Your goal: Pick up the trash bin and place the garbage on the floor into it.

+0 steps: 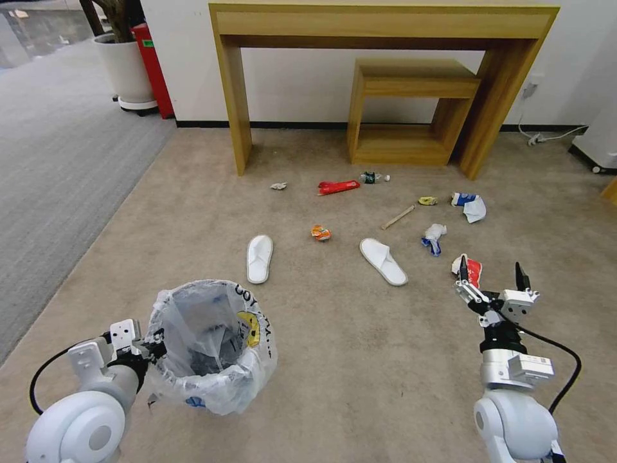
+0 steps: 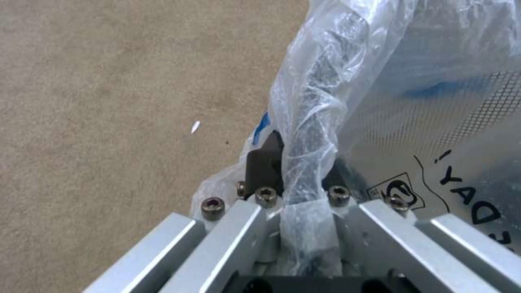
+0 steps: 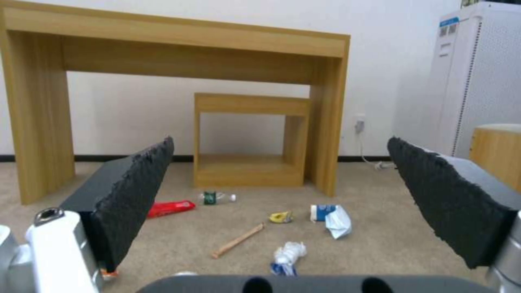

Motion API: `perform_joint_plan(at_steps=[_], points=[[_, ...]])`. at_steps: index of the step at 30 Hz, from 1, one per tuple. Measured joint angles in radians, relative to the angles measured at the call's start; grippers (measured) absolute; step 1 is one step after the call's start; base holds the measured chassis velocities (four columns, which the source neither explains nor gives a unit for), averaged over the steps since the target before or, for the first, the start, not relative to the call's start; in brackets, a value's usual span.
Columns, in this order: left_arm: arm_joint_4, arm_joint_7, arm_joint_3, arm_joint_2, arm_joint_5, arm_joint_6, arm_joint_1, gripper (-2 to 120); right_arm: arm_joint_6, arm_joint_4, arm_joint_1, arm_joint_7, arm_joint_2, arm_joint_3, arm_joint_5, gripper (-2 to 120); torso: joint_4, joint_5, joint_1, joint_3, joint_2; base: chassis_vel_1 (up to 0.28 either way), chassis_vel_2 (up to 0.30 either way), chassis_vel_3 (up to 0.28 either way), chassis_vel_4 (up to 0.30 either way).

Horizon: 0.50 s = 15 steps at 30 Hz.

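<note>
Gripping the bagged rim of the trash bin (image 1: 209,344), the left gripper (image 1: 153,348) has its fingers (image 2: 264,165) pinched narrow on the plastic. The bin is at the near left of the beige carpet (image 1: 360,360). The right gripper (image 1: 491,278) hovers with jaws wide and empty, just beside a red-and-white wrapper (image 1: 472,269). Farther out toward the wooden table (image 1: 385,38) lie two white slippers (image 1: 259,257), a red wrapper (image 3: 171,208), a wooden stick (image 3: 237,241) and a small green-labelled bottle (image 3: 214,197).
</note>
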Motion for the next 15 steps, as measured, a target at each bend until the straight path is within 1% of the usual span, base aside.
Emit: perform_joint_plan(at_steps=[8,12,15], points=[[0.001,0.0,0.001,-0.004,0.004,-0.002,0.001,1,-0.01,-0.001,0.002,0.003,0.003,-0.001,-0.011,100,0.0,0.0,0.0,0.0,0.0,0.0,0.0,0.0,0.0],[0.003,0.001,0.001,-0.004,0.005,-0.004,0.001,1,-0.01,-0.003,0.002,0.003,0.003,-0.001,-0.013,100,0.0,0.0,0.0,0.0,0.0,0.067,0.044,-0.061,-0.062],[0.004,0.001,0.002,-0.004,0.006,-0.005,0.0,1,-0.006,-0.006,0.002,0.003,0.004,-0.001,-0.015,100,0.0,-0.0001,0.0,0.0,0.0,0.128,0.129,-0.111,-0.121]])
